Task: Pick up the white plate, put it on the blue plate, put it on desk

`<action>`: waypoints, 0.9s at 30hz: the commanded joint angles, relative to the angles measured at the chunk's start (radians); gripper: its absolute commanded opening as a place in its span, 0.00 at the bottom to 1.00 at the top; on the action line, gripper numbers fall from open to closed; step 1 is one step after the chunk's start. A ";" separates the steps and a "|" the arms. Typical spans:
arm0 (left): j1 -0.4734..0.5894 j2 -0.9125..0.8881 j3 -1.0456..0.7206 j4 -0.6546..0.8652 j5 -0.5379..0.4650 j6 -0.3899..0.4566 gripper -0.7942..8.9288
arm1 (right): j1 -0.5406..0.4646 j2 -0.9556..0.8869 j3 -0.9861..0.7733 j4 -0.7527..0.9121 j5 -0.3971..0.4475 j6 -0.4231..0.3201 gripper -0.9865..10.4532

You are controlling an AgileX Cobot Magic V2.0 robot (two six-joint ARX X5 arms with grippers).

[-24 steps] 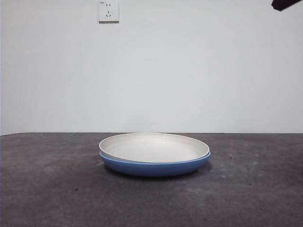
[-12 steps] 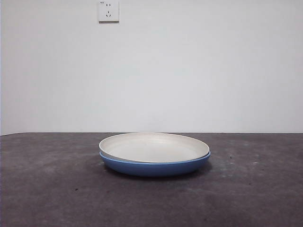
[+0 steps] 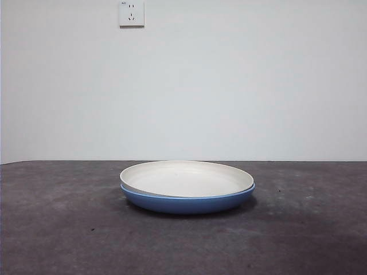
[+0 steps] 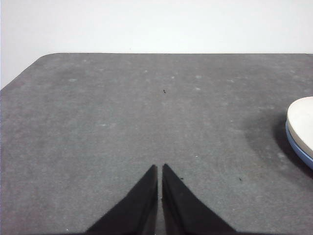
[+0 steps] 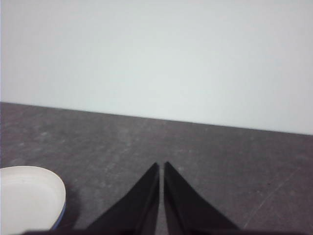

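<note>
The white plate (image 3: 186, 179) sits nested in the blue plate (image 3: 187, 201) mid-surface (image 3: 57, 229). It appears rigid, smooth and likely slippery; grip its exposed rim. Left gripper (image 4: 159, 169) and right gripper (image 5: 161, 166) wait with jaws closed, empty.

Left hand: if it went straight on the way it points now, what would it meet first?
Probably bare desk: the left hand points past the stacked white plate, though depth is hard to judge.

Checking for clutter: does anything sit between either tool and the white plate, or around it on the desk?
Nothing visible does. The white plate sits nested in the blue plate, and only bare desk lies between them and the left tool and right tool, both shut and empty off to the sides.
</note>
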 commanded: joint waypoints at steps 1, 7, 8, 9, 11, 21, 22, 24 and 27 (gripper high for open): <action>0.002 -0.002 -0.021 -0.008 0.000 -0.009 0.10 | -0.002 -0.053 -0.064 0.037 0.008 -0.003 0.10; 0.002 -0.002 -0.021 -0.008 0.000 -0.009 0.10 | -0.002 -0.124 -0.157 0.035 0.087 0.037 0.10; 0.002 -0.002 -0.021 -0.008 0.000 -0.009 0.10 | -0.002 -0.131 -0.167 0.035 0.092 0.039 0.10; 0.002 -0.002 -0.021 -0.008 0.000 -0.009 0.10 | -0.002 -0.135 -0.175 0.035 0.098 0.042 0.10; 0.002 -0.002 -0.021 -0.008 0.000 -0.009 0.10 | -0.002 -0.143 -0.190 0.034 0.102 0.053 0.10; 0.002 -0.002 -0.021 -0.008 0.000 -0.009 0.10 | -0.002 -0.143 -0.203 -0.086 0.101 0.057 0.10; 0.002 -0.002 -0.021 -0.008 0.000 -0.009 0.10 | -0.002 -0.143 -0.203 -0.103 0.102 0.057 0.10; 0.002 -0.002 -0.021 -0.008 0.000 -0.009 0.10 | -0.002 -0.143 -0.203 -0.143 0.102 0.057 0.10; 0.002 -0.002 -0.021 -0.008 0.000 -0.009 0.10 | -0.002 -0.143 -0.203 -0.166 0.102 0.057 0.10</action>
